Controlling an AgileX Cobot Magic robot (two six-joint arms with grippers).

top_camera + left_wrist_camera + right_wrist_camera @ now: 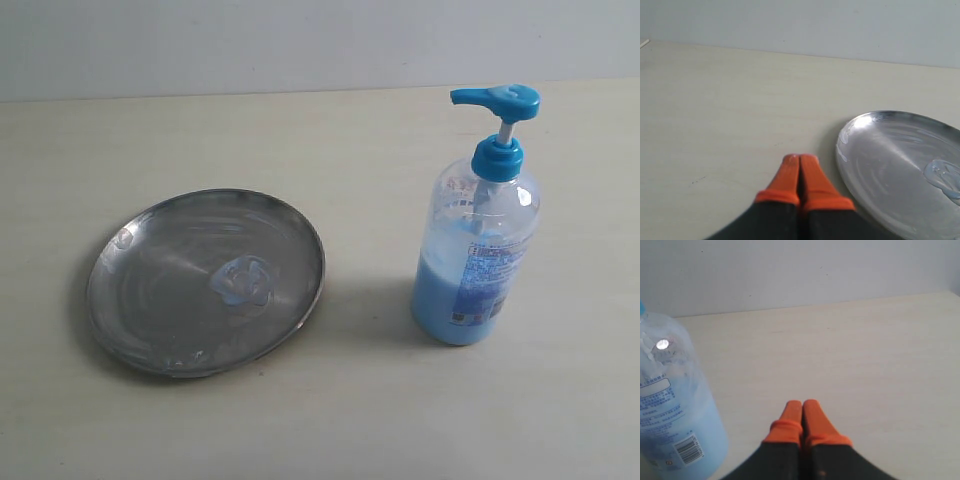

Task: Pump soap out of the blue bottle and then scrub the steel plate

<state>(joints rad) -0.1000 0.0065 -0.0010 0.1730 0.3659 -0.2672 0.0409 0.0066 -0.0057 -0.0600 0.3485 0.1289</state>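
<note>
On the left lies the plate (140, 310) with soap (243, 282) blobbed at its middle; the bottle (478, 255) stands upright well to its right. Our left gripper (800, 158) is closed and empty just beside the plate's rim, our right gripper (802, 403) likewise near the bottle. We fear scrubbing could slide the unheld plate, or a sideways sweep topple the bottle.

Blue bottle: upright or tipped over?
Upright. The blue bottle stands on its base on the table, pump head on top, apart from the steel plate.
</note>
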